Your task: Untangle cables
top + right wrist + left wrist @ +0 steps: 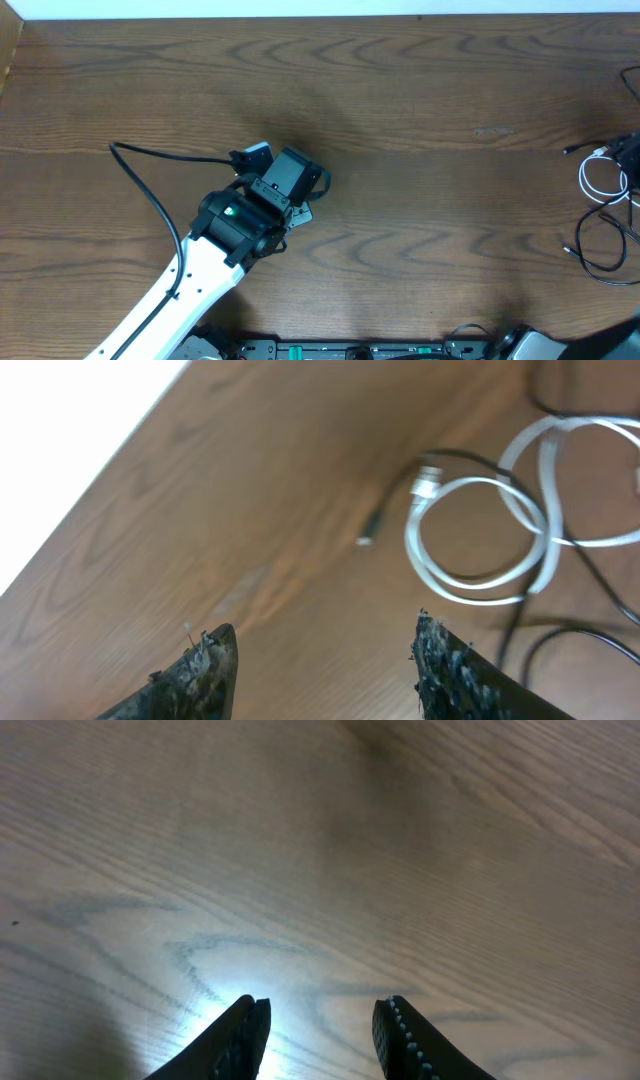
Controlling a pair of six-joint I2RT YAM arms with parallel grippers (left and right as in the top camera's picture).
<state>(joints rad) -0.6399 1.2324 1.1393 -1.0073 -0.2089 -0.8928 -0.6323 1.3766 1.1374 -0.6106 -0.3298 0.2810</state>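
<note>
While both arms hang clear, the cables sit bunched at the table's (420, 90) far right edge, well apart from the left arm. The left gripper (322, 1012) is released, its fingers parted over bare wood with nothing between them. The right gripper (325, 626) is spread wide too, empty, hovering near the tangle but not touching it.

These cords look light and floppy, so I'd expect a tug on one to drag its neighbours along. The white cable (543, 540) lies in overlapping loops, and a black cord (369, 538) pokes its small plug out to one side. That free plug end looks like the best place to pinch.

Only the overhead view shows how far apart the arms are. Only the right wrist view shows the loops crossing up close, while the left wrist view shows no cable at all.
</note>
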